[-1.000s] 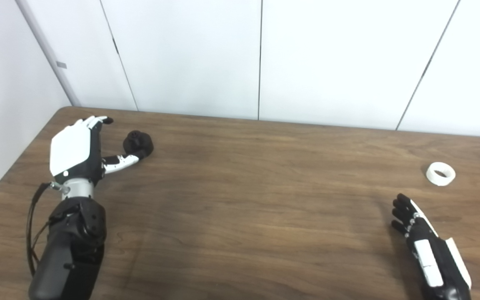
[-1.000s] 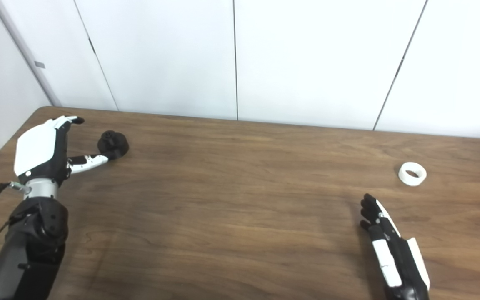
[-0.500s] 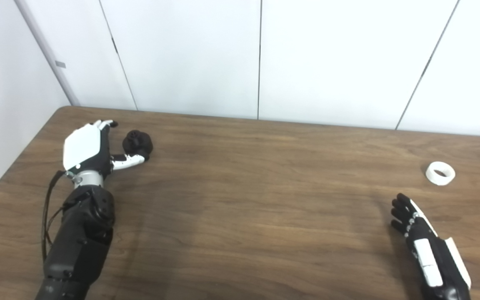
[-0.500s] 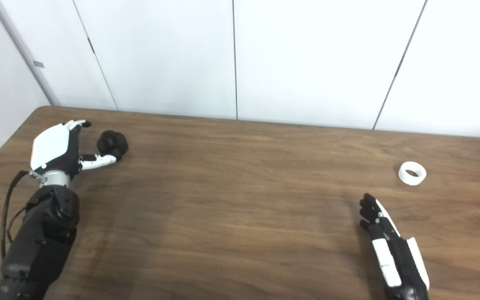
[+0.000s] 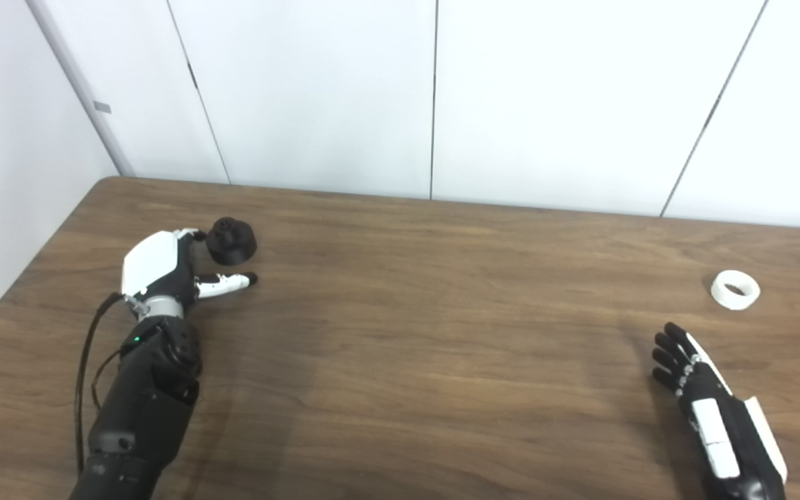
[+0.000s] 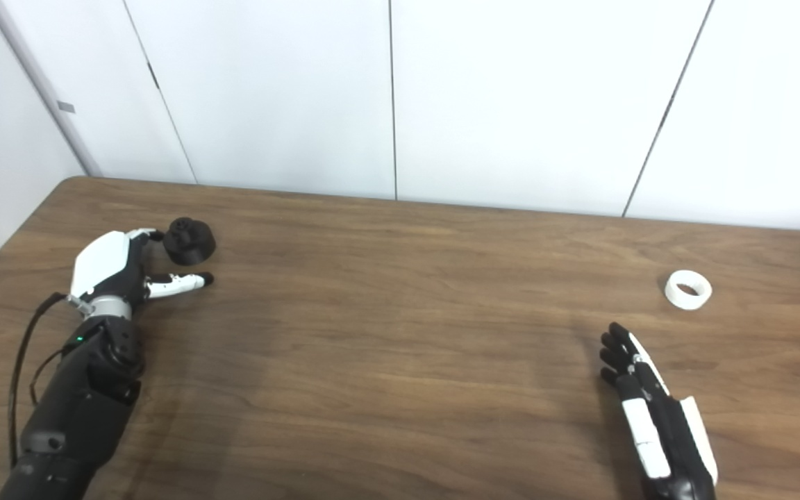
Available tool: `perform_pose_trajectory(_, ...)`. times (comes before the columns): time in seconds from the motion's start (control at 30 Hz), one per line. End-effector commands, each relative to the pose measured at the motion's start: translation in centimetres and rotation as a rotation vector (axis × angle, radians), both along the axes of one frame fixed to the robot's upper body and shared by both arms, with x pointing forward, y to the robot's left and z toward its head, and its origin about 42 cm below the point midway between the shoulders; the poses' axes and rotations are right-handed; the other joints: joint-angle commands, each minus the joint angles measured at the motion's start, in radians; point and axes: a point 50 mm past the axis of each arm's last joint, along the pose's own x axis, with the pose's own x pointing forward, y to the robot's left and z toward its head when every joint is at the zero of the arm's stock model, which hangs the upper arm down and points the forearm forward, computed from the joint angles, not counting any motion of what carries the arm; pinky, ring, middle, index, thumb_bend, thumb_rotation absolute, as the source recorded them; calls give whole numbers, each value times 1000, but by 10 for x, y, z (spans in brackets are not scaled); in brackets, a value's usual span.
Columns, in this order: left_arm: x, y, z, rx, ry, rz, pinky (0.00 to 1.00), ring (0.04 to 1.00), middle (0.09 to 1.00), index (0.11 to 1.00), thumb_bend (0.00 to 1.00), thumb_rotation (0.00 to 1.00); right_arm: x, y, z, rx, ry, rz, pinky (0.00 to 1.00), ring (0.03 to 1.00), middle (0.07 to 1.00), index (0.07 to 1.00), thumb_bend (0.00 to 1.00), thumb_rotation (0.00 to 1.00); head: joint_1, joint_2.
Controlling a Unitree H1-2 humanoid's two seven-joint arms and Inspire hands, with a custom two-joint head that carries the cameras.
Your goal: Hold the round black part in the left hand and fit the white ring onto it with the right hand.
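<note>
The round black part (image 5: 231, 240) sits on the wooden table (image 5: 414, 333) at the far left. My left hand (image 5: 164, 267) is low on the table just left of it, open, with its fingers reaching toward the part's left side and its thumb stretched out below the part; I cannot tell whether the fingertips touch it. The white ring (image 5: 735, 289) lies flat at the far right. My right hand (image 5: 702, 399) rests open near the front right edge, a short way in front of the ring and holding nothing.
White wall panels (image 5: 435, 97) rise right behind the table's far edge. A grey wall (image 5: 11, 153) stands close along the table's left side.
My left hand has dropped down to the table and closed in beside the black part, its thumb now below the part. The right hand and the ring have stayed put.
</note>
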Motion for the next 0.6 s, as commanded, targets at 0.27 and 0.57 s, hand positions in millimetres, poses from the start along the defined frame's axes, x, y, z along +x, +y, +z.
perform_pose_trajectory(0.27, 31, 2, 25, 0, -126, 45, 970, 937, 892, 798, 883, 375, -2, 0, 5, -17, -17, 13, 887, 917, 915, 928, 677, 963, 1, 3)
perform_pose_trajectory(0.57, 36, -4, 27, -88, -187, 61, 992, 923, 872, 786, 872, 319, -2, 1, 6, -14, -15, 10, 893, 914, 913, 926, 672, 964, 0, 6)
